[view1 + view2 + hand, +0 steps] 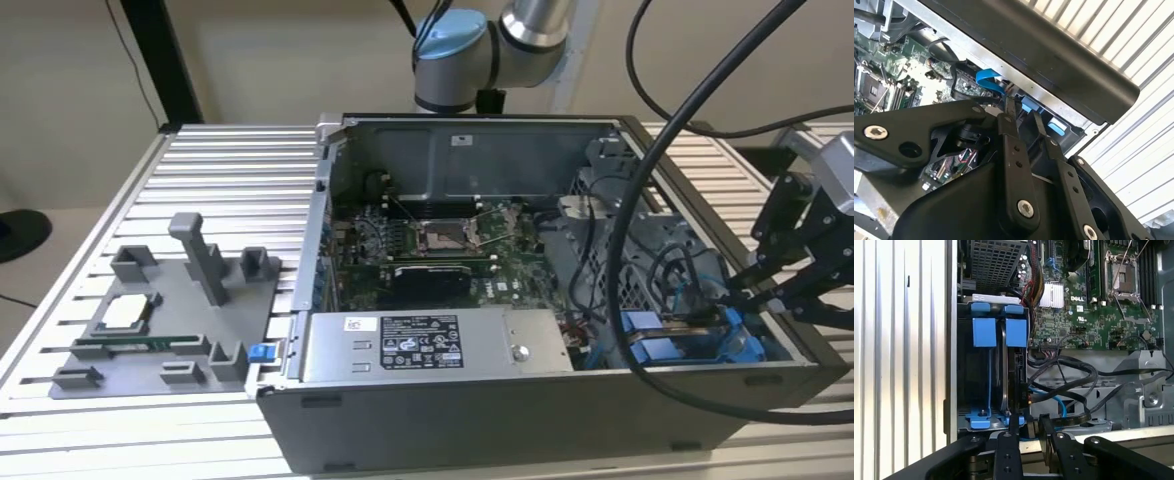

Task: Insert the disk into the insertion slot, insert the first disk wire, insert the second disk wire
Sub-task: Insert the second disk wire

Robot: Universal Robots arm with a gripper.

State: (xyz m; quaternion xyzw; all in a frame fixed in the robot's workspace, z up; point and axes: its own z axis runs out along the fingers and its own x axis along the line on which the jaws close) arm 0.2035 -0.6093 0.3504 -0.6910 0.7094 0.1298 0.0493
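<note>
Right, we see the gripper at the case's 3 o'clock edge in the exterior view, over the insertion slot. The disk sits edge-up in the slot w/ its blue carrier tabs at the top, just beside the blue cable. Fingers stand slightly apart in both wrist views, one tip at the disk's connector end; we can't tell if anything is pinched. PSU box lies at 6 o'clock, motherboard mid-case, grey fixture at 9 o'clock on the bench.
</note>
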